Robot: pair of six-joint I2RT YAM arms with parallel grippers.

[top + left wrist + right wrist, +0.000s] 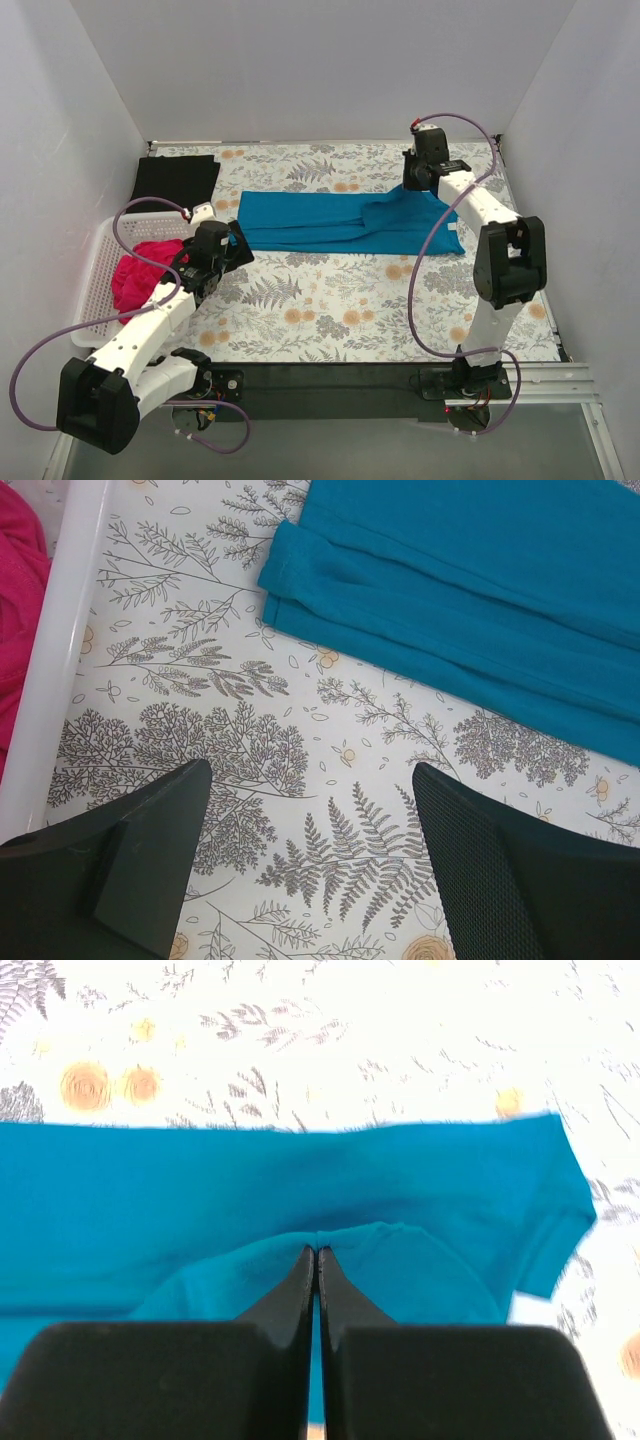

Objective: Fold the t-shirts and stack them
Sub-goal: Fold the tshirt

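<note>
The teal-blue t-shirt (pixel 340 222) lies folded into a long strip across the middle of the floral table cover. My right gripper (pixel 316 1250) is shut on a pinched ridge of that teal cloth (pixel 300 1180) near the shirt's right end, a sleeve (pixel 555 1210) showing to its right. My left gripper (pixel 312 780) hovers open over bare cover just short of the shirt's left end (pixel 300 570), touching nothing. A folded black t-shirt (pixel 176 179) rests at the back left. The magenta-pink t-shirt (pixel 140 275) is crumpled in the white mesh basket (pixel 93 290).
The basket's white rim (pixel 55 660) runs close along the left of my left gripper. Grey walls close in the table at the back and on both sides. Purple cables (pixel 440 240) loop from both arms.
</note>
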